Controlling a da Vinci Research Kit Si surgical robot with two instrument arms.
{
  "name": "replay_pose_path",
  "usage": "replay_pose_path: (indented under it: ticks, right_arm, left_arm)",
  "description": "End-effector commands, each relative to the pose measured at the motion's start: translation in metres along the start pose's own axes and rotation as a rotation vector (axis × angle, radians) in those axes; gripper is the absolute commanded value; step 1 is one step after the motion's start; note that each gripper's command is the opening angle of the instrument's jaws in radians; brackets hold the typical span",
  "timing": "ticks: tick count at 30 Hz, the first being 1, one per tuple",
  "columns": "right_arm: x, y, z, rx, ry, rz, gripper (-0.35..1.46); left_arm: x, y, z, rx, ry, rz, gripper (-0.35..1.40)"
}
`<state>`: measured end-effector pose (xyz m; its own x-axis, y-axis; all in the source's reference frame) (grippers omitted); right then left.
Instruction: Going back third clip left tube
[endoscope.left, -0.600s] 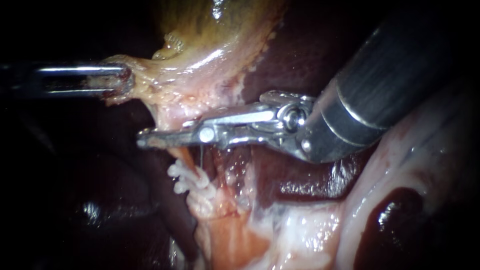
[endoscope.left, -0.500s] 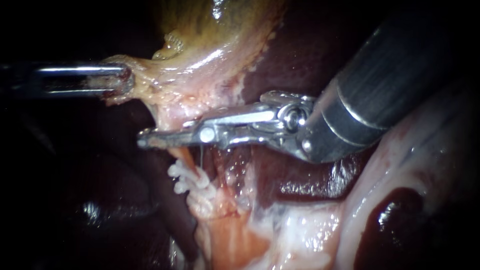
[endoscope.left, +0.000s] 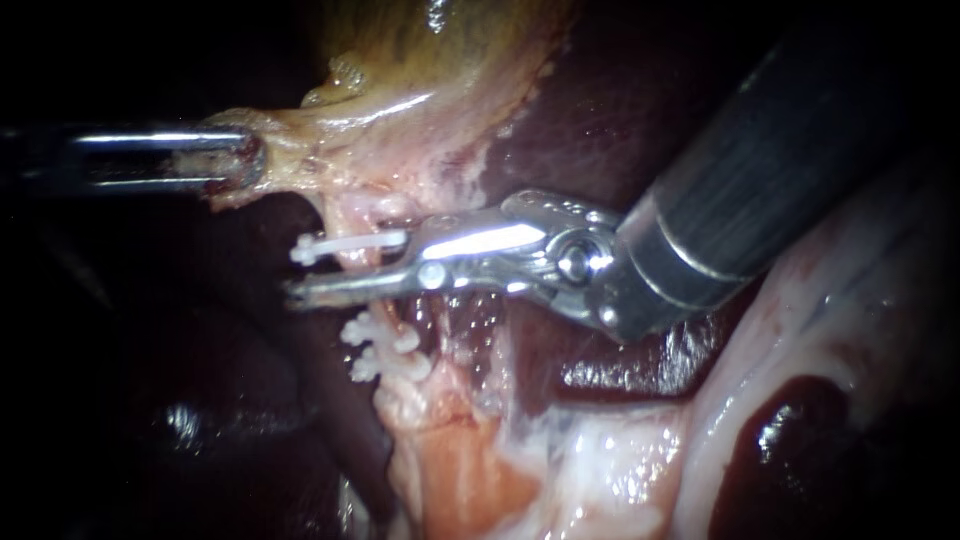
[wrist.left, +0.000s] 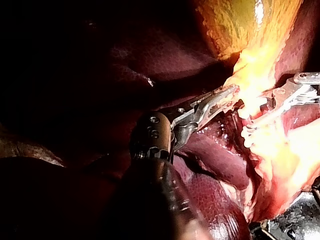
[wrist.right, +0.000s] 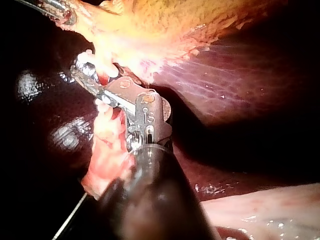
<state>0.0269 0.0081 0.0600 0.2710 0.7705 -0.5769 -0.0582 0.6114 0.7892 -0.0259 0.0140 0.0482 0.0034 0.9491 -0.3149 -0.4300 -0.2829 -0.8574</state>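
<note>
The right instrument (endoscope.left: 350, 272) is being shown as a thick, dark, faintly ribbed shaft capped by a bright metal collar, then a silver wrist with a round pivot screw and two long, slim steel jaws. The left instrument (endoscope.left: 250, 162) is being seen as thin silver bars with a dark slot between them. In its own wrist view, a dark rounded housing dotted with small screw holes is being displayed.
</note>
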Motion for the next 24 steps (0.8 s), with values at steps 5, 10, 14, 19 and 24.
replay_pose_path:
  ticks: [5, 10, 14, 19, 24]
  right_arm:
    - [-0.0005, -0.0003, -0.0014, -0.027, -0.028, -0.080, 0.49]
    - [-0.0009, -0.0014, -0.0039, -0.011, -0.038, -0.206, 0.49]
    - [-0.0016, -0.0030, -0.0072, 0.003, -0.045, -0.314, 0.49]
    - [-0.0032, -0.0050, -0.0133, -0.009, -0.049, -0.433, 0.49]
    - [-0.0036, -0.0058, -0.0180, -0.038, -0.051, -0.509, 0.49]
  left_arm:
    - [0.0000, 0.0000, 0.0000, 0.001, 0.000, 0.000, -0.35]
    - [0.0000, 0.0000, 0.0000, 0.001, 0.000, 0.000, -0.35]
    - [0.0000, -0.0001, -0.0002, 0.000, -0.001, 0.001, -0.35]
    - [-0.0001, -0.0001, -0.0003, 0.002, 0.000, 0.001, -0.35]
    - [0.0000, -0.0001, -0.0003, 0.002, 0.000, 0.001, -0.35]
